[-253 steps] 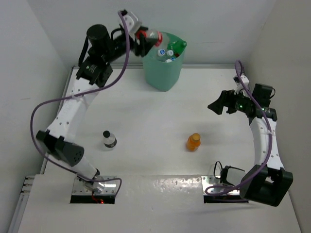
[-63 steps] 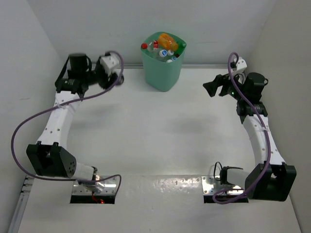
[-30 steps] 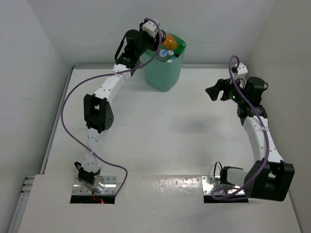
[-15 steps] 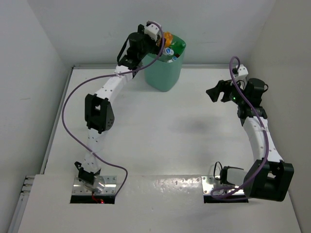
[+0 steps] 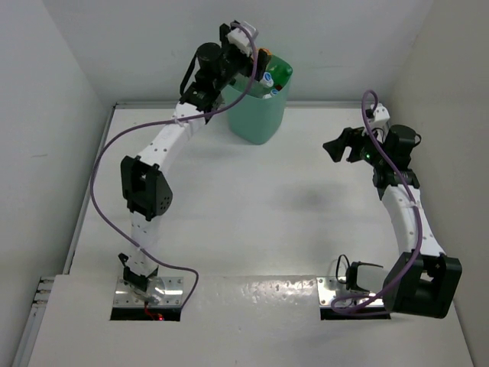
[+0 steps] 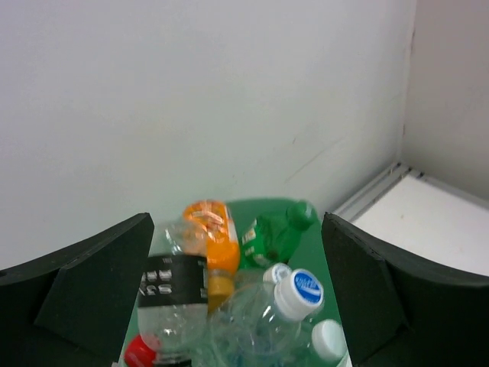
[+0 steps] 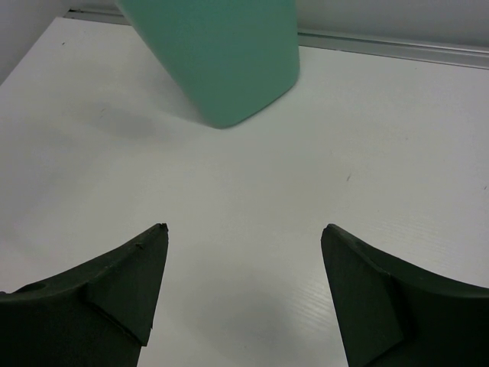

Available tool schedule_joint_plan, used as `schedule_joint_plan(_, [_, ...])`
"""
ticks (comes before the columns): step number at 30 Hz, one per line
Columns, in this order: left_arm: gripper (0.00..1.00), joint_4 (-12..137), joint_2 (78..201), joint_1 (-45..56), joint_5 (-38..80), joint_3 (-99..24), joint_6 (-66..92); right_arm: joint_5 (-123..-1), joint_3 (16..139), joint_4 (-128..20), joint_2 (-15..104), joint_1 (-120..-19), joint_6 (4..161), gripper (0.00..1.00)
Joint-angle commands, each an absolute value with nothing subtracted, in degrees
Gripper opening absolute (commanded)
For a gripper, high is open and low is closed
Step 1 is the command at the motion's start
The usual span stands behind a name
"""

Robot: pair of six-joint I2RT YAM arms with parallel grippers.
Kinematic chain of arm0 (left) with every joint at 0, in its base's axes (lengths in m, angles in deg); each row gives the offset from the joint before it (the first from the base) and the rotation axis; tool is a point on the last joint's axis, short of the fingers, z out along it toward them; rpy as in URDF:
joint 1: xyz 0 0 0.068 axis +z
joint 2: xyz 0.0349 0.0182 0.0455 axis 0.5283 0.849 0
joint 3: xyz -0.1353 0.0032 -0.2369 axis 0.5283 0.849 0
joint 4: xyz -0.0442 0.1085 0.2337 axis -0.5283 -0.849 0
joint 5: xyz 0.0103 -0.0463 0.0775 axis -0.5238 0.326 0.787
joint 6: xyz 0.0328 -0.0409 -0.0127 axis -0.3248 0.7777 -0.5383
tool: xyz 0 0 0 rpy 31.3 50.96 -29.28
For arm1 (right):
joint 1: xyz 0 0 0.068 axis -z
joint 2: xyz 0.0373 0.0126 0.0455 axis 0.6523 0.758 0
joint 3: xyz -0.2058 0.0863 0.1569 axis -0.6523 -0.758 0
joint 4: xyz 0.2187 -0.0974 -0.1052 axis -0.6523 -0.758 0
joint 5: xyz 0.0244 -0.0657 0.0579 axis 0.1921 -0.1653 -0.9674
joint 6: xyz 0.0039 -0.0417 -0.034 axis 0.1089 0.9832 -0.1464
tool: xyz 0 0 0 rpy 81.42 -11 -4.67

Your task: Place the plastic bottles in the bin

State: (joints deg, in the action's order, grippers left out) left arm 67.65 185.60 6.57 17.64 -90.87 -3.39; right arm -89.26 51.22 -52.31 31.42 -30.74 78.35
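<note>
The mint-green bin (image 5: 258, 107) stands at the table's far edge, seen again as bin (image 7: 221, 53) in the right wrist view. My left gripper (image 5: 246, 55) hangs just above its rim, open and holding nothing. Between its jaws in the left wrist view, left gripper (image 6: 237, 222), I look down on plastic bottles piled inside the bin (image 6: 260, 203): an orange one (image 6: 210, 241), a green one (image 6: 273, 235), a clear one with a black label (image 6: 170, 294), and a blue-and-white cap (image 6: 299, 289). My right gripper (image 5: 337, 147) hovers open over bare table, right gripper (image 7: 244, 229).
White walls close in the table behind and on both sides. The bin sits close to the back wall. A raised strip (image 7: 397, 47) runs along the table's far edge.
The left gripper has opened over the bin, lower than before. The right arm has moved slightly toward the back.
</note>
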Motion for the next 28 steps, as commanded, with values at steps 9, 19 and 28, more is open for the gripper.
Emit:
schedule_joint_plan(9, [0.99, 55.24, 170.37, 4.21, 27.58, -90.43, -5.32, -86.90, 55.18, -56.14, 28.74, -30.52, 78.85, 0.84])
schedule_joint_plan(19, [0.99, 42.39, 147.94, 16.68, 28.21, -51.65, 4.08, -80.20, 66.43, -75.49, 32.69, -29.29, 84.21, 0.99])
schedule_joint_plan(28, [0.99, 43.18, 138.34, 27.23, 19.95, -38.44, 7.25, -80.64, 65.47, -75.14, 30.94, -28.24, 84.30, 0.99])
